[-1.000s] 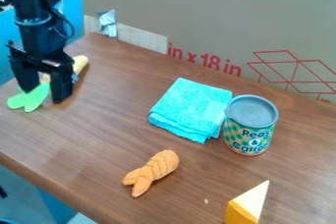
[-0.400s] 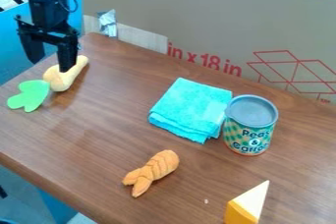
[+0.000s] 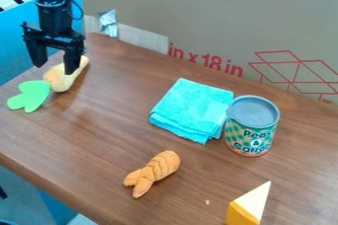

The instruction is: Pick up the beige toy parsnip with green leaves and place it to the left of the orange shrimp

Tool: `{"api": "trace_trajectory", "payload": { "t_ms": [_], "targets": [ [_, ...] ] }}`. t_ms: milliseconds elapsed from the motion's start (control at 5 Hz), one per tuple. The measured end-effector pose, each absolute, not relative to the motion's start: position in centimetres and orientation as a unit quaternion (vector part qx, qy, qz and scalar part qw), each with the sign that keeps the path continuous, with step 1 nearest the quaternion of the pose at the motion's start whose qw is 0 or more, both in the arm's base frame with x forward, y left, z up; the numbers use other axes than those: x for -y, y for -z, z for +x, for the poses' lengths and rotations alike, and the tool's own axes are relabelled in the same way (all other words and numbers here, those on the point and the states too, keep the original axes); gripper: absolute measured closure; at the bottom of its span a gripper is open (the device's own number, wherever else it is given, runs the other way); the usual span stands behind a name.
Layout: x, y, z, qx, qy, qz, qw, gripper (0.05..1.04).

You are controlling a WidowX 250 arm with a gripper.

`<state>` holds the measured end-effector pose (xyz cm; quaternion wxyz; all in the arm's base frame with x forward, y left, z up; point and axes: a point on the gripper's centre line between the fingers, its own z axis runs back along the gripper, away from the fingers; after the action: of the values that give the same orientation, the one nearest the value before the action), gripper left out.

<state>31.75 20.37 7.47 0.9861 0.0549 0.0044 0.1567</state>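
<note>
Black two-finger gripper (image 3: 55, 69) above the far left corner of the brown wood-grain table (image 3: 105, 145), after withdrawal at about the same height. The fingers, which a second earlier stand about the flat, lobed, bright green toy piece (image 3: 35, 93), now hang farther back, over the tan, drumstick-shaped toy (image 3: 58, 81); the latest shift is slight, toward the right of the view. State of the gripper: released, fingers well apart, nothing held. One finger overlaps the drumstick-shaped toy in view; whether the two touch cannot be told.

Both toys keep their places: the tan one lies aslant near the table's far left edge, thick end toward the camera, and the green one lies just beside that thick end. The change is thus one of gripper position alone; neither piece is lifted or carried, and any grasp would need a fresh descent. Unaltered at right: folded turquoise cloth (image 3: 191, 108), grey-lidded can with a patterned label (image 3: 251, 132), orange segmented toy (image 3: 155, 170) and yellow wedge with a pale face (image 3: 247, 209).
</note>
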Motion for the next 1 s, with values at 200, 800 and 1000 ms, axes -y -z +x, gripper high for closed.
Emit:
{"api": "trace_trajectory", "payload": {
  "t_ms": [200, 800, 1000],
  "targets": [
    [-20.9, -6.7, 33.1, -0.001, -0.158, 0.051, 0.986, 0.078],
    [-20.9, -3.4, 33.7, 0.002, -0.209, 0.018, 0.978, 0.133],
    [-20.5, -3.1, 33.0, 0.001, -0.212, 0.017, 0.977, 0.374]
  ]
}}
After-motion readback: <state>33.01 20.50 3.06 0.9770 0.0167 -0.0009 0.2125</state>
